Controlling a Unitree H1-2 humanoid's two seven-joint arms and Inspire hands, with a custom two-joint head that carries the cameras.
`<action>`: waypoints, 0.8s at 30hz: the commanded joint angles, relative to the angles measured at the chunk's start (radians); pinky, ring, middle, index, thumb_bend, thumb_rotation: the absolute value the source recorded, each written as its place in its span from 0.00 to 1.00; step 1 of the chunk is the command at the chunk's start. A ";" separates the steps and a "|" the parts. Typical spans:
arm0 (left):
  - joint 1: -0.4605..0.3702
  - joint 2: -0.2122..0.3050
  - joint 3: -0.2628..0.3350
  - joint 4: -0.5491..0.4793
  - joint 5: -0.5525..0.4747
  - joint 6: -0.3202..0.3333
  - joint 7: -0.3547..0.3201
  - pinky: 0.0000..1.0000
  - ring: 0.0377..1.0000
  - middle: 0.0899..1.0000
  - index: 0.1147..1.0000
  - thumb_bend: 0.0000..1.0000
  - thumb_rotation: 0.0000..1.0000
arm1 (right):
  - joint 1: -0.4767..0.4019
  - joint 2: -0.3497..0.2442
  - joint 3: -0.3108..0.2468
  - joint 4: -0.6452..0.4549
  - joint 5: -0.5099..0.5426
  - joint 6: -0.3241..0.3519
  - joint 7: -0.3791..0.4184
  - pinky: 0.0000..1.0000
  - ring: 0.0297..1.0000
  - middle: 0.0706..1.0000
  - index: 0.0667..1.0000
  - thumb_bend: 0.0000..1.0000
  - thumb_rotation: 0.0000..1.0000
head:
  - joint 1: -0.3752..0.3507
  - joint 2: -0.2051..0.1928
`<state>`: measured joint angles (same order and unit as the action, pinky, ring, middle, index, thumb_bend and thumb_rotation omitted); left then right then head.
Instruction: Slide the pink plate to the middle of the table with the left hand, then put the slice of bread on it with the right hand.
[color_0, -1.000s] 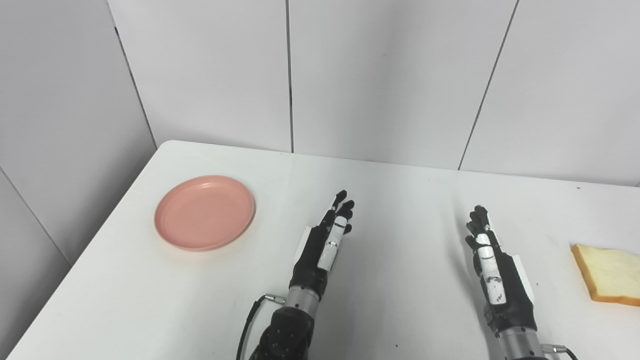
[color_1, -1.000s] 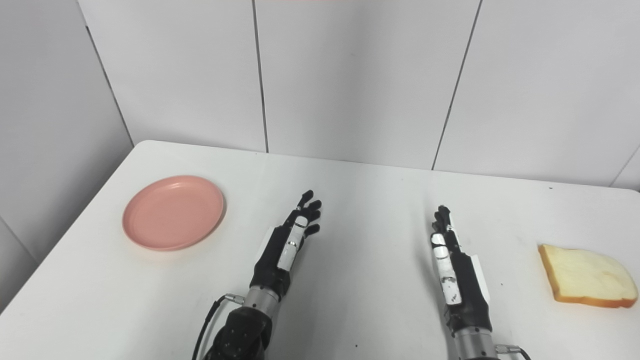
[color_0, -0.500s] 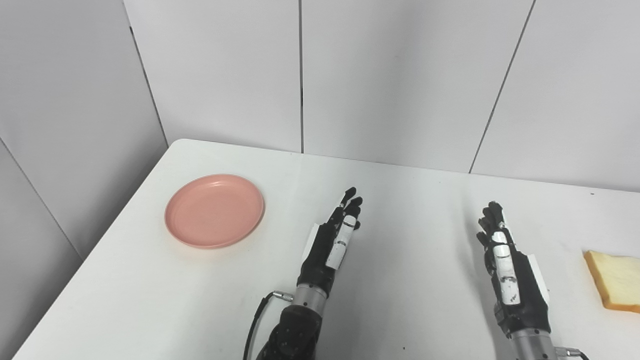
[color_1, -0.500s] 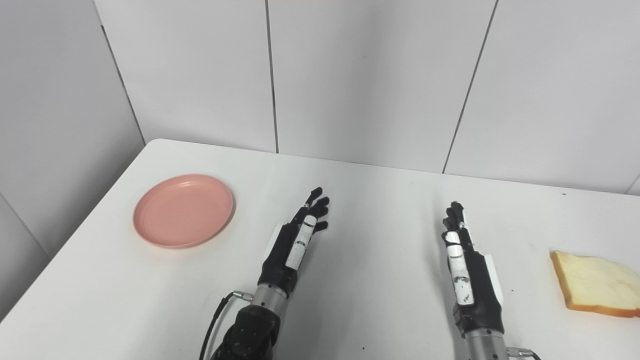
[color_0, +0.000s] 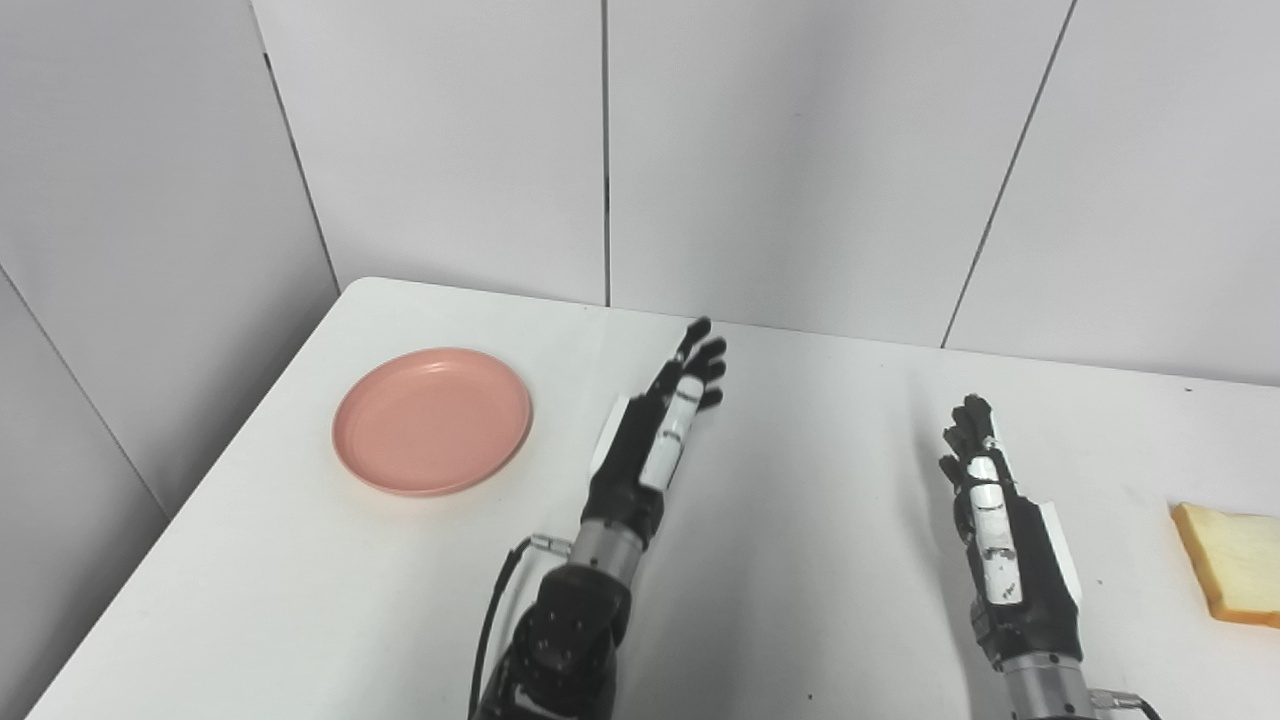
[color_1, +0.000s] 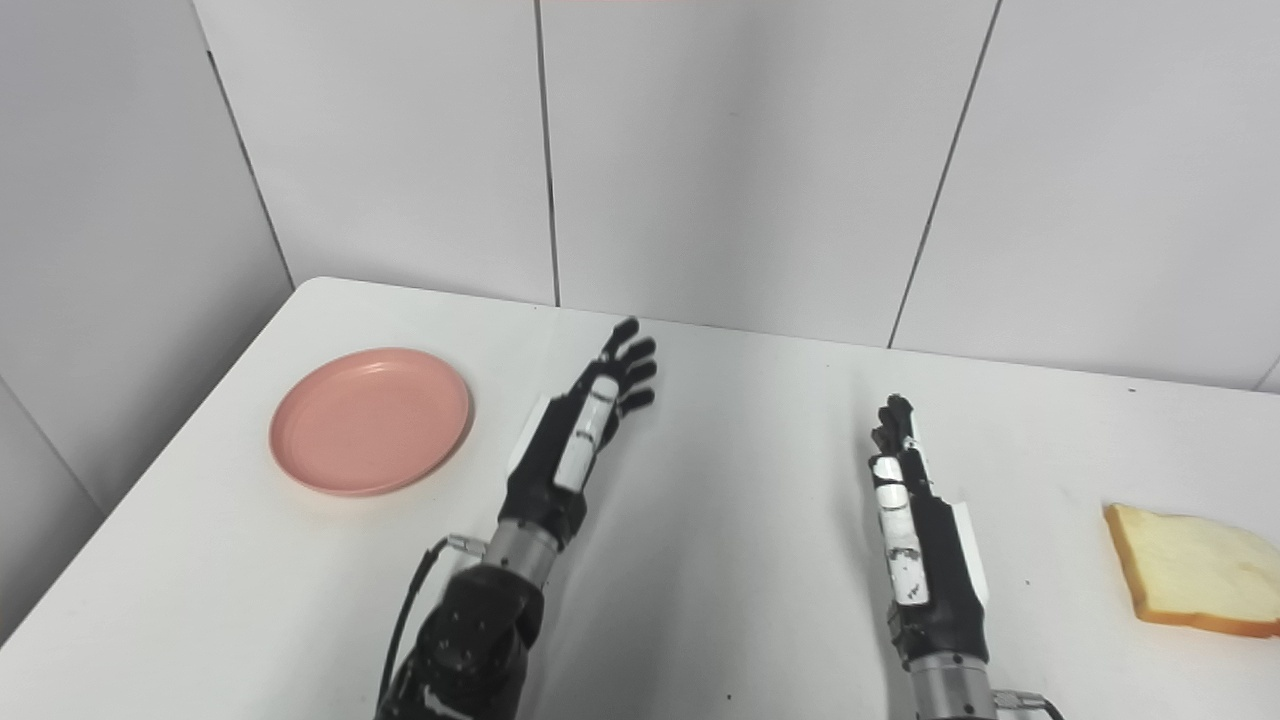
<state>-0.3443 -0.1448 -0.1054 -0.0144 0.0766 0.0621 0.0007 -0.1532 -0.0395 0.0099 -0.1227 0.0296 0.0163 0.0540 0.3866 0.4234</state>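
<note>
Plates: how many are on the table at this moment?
1. The pink plate lies flat on the white table, toward its left side, apart from the left hand. Nothing hides another.

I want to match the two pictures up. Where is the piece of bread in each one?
Left eye view: the slice of bread lies at the far right, cut off by the picture's edge.
Right eye view: the slice of bread lies at the right, whole, near the edge.
Shared landmark: the right hand, open, lies left of the bread in both views.
</note>
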 joint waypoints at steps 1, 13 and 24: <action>-0.063 0.012 0.005 -0.059 -0.009 0.003 -0.009 0.87 0.90 0.92 0.91 0.46 1.00 | -0.012 0.006 -0.005 -0.042 -0.001 -0.012 -0.011 1.00 1.00 1.00 1.00 0.28 1.00 | 0.004 0.000; -0.181 0.111 0.091 -0.204 -0.060 0.103 -0.018 0.97 0.95 0.96 0.96 0.50 1.00 | -0.010 0.006 -0.009 -0.058 0.018 0.007 -0.002 1.00 1.00 1.00 1.00 0.26 1.00 | 0.033 -0.001; -0.226 0.231 0.244 -0.262 -0.108 0.154 0.015 0.92 0.93 0.94 0.94 0.47 1.00 | -0.013 0.007 -0.013 -0.057 0.042 0.007 0.000 1.00 1.00 1.00 1.00 0.25 1.00 | 0.039 -0.007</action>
<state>-0.5142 0.0548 0.1177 -0.2320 -0.0219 0.2171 0.0022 -0.1485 -0.0374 0.0006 -0.1487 0.0628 0.0316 0.0534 0.4264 0.4157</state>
